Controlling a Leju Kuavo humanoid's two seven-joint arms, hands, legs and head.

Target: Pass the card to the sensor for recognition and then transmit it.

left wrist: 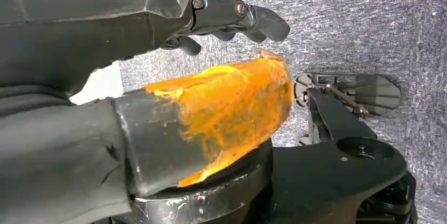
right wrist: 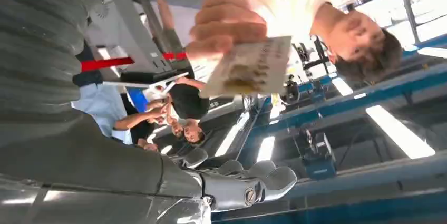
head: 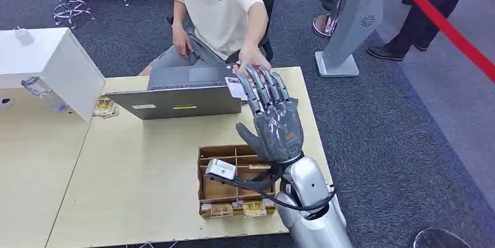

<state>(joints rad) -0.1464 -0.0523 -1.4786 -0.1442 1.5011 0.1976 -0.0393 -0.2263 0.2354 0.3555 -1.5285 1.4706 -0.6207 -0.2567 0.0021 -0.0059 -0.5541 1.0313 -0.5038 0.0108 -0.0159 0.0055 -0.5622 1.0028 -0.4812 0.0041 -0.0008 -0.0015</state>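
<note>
A seated person's hand holds the white card above the table's far edge. In the right wrist view the card is pinched in the person's fingers, and my own fingers lie stretched out apart from it. My right hand is raised over the table with fingers spread, their tips beside the card, holding nothing. The white camera on my right wrist's bracket is above a wooden divided box below that hand. My left hand hangs over grey carpet, open, with nothing in it.
A grey laptop stands at the table's far side, left of the card. A white cabinet is at the far left. Small gold packets lie at the box's front. A red barrier and a standing person's legs are at the right.
</note>
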